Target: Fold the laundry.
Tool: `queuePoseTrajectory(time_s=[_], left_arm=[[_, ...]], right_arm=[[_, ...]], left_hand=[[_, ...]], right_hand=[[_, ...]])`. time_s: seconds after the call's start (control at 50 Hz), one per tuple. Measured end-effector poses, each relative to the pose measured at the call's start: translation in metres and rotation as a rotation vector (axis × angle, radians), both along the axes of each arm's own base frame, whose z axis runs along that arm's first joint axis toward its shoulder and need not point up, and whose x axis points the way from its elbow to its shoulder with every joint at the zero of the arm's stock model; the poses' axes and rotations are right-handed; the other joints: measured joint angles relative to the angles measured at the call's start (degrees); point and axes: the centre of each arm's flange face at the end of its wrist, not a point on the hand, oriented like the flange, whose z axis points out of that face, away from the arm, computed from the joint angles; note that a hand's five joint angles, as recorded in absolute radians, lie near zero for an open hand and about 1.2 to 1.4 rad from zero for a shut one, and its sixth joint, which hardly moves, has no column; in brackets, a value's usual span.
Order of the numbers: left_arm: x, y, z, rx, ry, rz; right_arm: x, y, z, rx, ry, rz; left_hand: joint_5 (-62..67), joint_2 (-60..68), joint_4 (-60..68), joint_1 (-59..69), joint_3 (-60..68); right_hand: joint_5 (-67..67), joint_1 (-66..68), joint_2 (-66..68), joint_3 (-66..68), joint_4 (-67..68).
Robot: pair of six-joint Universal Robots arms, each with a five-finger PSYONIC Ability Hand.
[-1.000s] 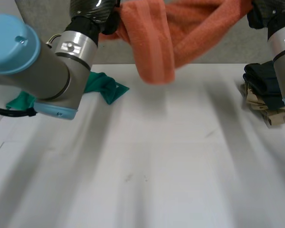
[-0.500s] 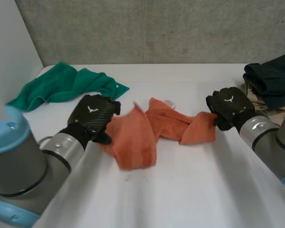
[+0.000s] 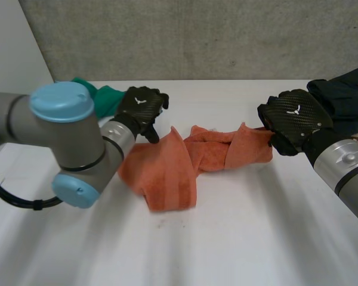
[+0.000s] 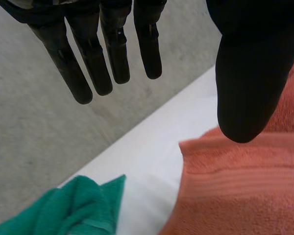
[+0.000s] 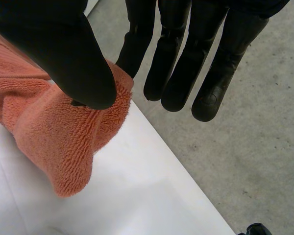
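Note:
An orange towel (image 3: 167, 173) lies crumpled and twisted across the middle of the white table (image 3: 227, 244). My left hand (image 3: 142, 107) hovers just above its left end, open, with straight fingers (image 4: 112, 46) and the thumb spread apart from them; the orange towel (image 4: 235, 186) lies beneath the thumb, untouched. My right hand (image 3: 292, 122) is at the towel's right end. There its thumb (image 5: 54, 54) pinches a corner of the orange towel (image 5: 54, 132) against a finger and holds that corner slightly off the table.
A green cloth (image 3: 104, 95) lies bunched at the back left, behind my left arm, near the left hand's fingertips (image 4: 73, 205). A stack of dark folded clothes (image 3: 346, 95) sits at the back right. A grey wall rises behind the table.
The towel came down from the air onto the table. My left hand let go of its left end and lifted off towards the back. The right hand kept its pinch.

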Motion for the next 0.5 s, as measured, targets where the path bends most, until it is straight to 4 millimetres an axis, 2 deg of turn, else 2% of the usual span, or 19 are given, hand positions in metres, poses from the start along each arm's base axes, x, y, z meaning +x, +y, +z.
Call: queuePoseTrajectory(time_s=[0.04, 0.06, 0.1, 0.12, 0.14, 0.34, 0.36, 0.4, 0.44, 0.46, 0.5], left_arm=[[-0.002, -0.002, -0.004, 0.006, -0.005, -0.005], [-0.009, -0.008, -0.021, 0.023, -0.022, -0.037], [-0.015, -0.012, -0.034, 0.033, -0.040, -0.073], [-0.015, -0.012, -0.034, 0.033, -0.040, -0.073], [-0.020, -0.014, -0.045, 0.037, -0.056, -0.110], [-0.030, -0.020, -0.079, 0.036, -0.118, -0.197], [-0.031, -0.021, -0.081, 0.035, -0.122, -0.198], [-0.031, -0.023, -0.083, 0.030, -0.129, -0.196], [-0.031, -0.025, -0.083, 0.023, -0.135, -0.192], [-0.031, -0.027, -0.081, 0.012, -0.141, -0.183], [-0.030, -0.028, -0.077, -0.006, -0.148, -0.167]], right_arm=[[0.000, 0.001, 0.000, -0.001, 0.000, 0.000], [-0.001, 0.003, 0.001, -0.001, 0.000, 0.001], [-0.001, 0.004, 0.000, 0.002, 0.001, 0.001], [-0.001, 0.004, 0.000, 0.002, 0.001, 0.001], [-0.002, 0.005, -0.001, 0.005, 0.002, 0.001], [-0.002, 0.006, -0.007, 0.026, 0.007, 0.006], [-0.002, 0.006, -0.008, 0.027, 0.007, 0.006], [-0.002, 0.005, -0.009, 0.028, 0.009, 0.006], [-0.002, 0.005, -0.009, 0.029, 0.011, 0.006], [-0.002, 0.005, -0.010, 0.030, 0.013, 0.005], [-0.002, 0.003, -0.011, 0.031, 0.016, 0.004]], left_hand=[[0.00, 0.00, 0.00, 0.00, 0.00], [-0.48, -0.46, -0.55, -0.52, -0.49], [-0.67, -0.55, -0.58, -0.52, -0.49], [-0.67, -0.55, -0.58, -0.52, -0.49], [-0.67, -0.60, -0.58, -0.52, -0.49], [-0.24, -0.36, -0.22, -0.27, -0.27], [3.19, 2.06, 2.82, 2.37, 2.15], [18.16, 19.07, 18.61, 20.15, 17.71], [30.09, 30.00, 30.74, 32.53, 29.74], [35.60, 36.14, 36.95, 35.50, 35.73], [36.22, 38.59, 39.41, 35.50, 38.08]], right_hand=[[0.00, 0.00, 0.00, 0.00, 0.00], [0.00, 0.00, 0.00, 0.00, 0.00], [0.00, 0.00, 0.00, 0.00, 0.00], [0.00, 0.00, 0.00, 0.00, 0.00], [0.00, 0.00, 0.00, 0.00, 0.00], [0.00, 0.00, 0.00, 0.00, 0.00], [0.00, 0.00, 0.00, 0.00, 0.00], [0.00, 0.00, 0.00, 0.00, 0.00], [0.00, 0.00, 0.00, 0.00, 0.00], [0.00, 0.00, 0.00, 0.00, 0.00], [0.00, 0.00, 0.00, 0.00, 0.00]])
